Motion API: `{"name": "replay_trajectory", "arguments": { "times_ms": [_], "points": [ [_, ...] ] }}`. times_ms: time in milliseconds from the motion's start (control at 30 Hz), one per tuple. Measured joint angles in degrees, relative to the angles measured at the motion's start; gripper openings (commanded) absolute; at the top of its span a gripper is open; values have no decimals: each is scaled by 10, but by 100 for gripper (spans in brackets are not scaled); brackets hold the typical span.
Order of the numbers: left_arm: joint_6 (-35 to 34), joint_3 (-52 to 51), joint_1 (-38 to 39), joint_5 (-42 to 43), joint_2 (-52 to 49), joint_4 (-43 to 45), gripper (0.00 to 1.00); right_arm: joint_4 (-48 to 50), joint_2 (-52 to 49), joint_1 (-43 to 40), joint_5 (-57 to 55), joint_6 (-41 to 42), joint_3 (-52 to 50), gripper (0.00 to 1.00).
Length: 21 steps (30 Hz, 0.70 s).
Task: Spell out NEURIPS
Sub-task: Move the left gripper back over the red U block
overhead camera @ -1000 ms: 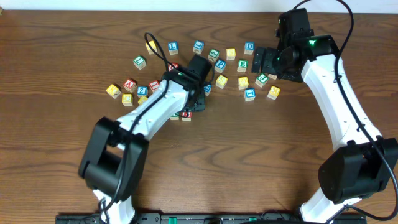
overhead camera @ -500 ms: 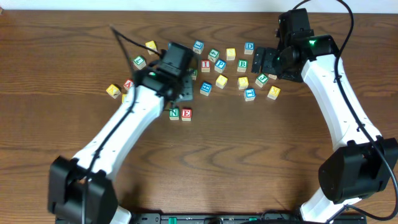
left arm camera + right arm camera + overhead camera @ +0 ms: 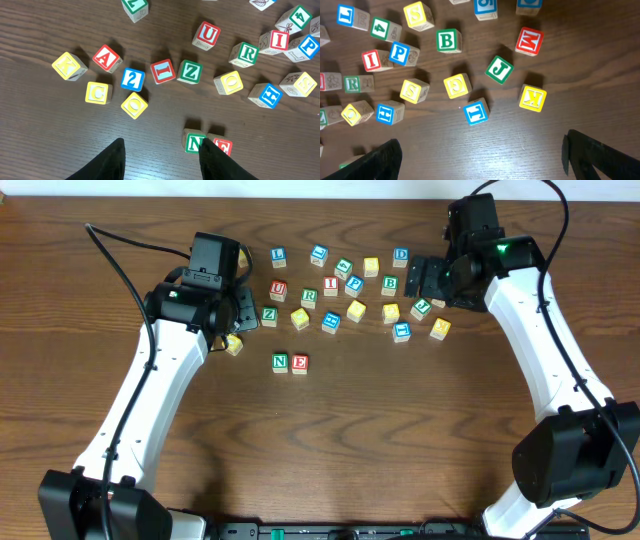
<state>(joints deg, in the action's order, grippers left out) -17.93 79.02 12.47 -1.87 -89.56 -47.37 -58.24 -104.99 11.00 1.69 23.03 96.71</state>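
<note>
1. Withdrawn since the earlier frame: left arm (image 3: 165,370), then over the row's start, now pulled back up and to the left.
2. Left claw (image 3: 162,150): fingers apart, nothing between; it hangs just short of the row.
3. N cube (image 3: 194,142), E cube (image 3: 222,146): side by side on the counter (image 3: 400,440) with a small gap between, set below the scatter (image 3: 356,310), apparently so the word has room to run rightward.
4. U cube (image 3: 206,34): loose in the scatter; judged the next letter due.
5. R cube (image 3: 246,52), I cube (image 3: 279,40), P cube (image 3: 308,46): close together, unplaced.
6. Yellow S cube (image 3: 415,14): unplaced, on the right arm's side.
7. Right claw (image 3: 480,150): fingers wide apart, empty, above the scatter's right edge.
</note>
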Motion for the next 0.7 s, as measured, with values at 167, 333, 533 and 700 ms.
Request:
{"name": "replay_trajectory", "arguments": {
  "times_ms": [167, 333, 533, 700],
  "points": [
    [0, 0, 0, 0, 0, 0, 48, 20, 0, 0, 1, 0, 0, 99],
    [2, 0, 0, 0, 0, 0, 53, 28, 0, 0, 24, 0, 0, 99],
    [8, 0, 0, 0, 0, 7, 53, 33, 0, 21, 28, -24, 0, 90],
    [18, 2, 0, 0, 0, 18, 53, -41, -5, 30, 30, -63, 70, 89]
  ]
}}
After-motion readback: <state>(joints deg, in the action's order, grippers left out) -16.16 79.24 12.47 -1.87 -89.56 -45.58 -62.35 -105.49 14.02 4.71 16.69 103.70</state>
